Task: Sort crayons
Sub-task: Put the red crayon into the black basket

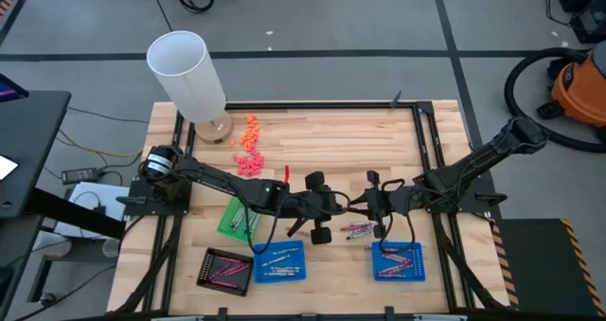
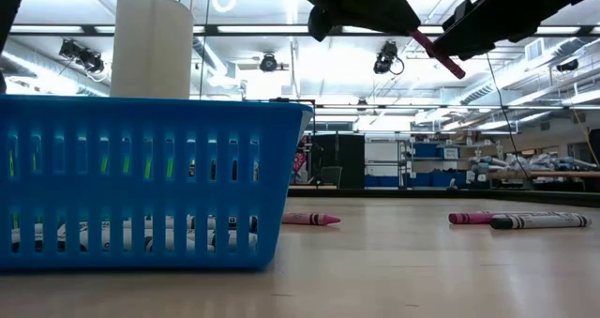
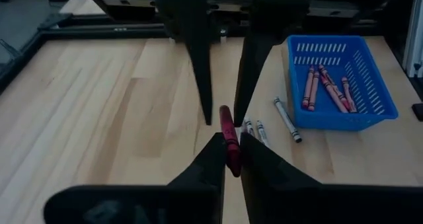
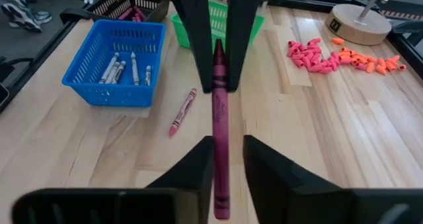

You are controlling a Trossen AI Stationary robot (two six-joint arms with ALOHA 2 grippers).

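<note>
Mid-air handover over the table centre: maroon crayon [image 4: 220,125] bridges both grippers. Left gripper [image 3: 229,147] is pinched shut on one end; right gripper [image 4: 221,159] has its fingers slightly parted, crayon lying loosely between them. Advice: let the right open fully and back straight off along the crayon's axis before the left moves, so nothing drags it askew.

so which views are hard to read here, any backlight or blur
Low view: bright ceiling lights behind leave both arms as silhouettes above the blue basket. Both wrist views: the near fingers are dark and soft, while the maroon crayon and the table stay clear.
</note>
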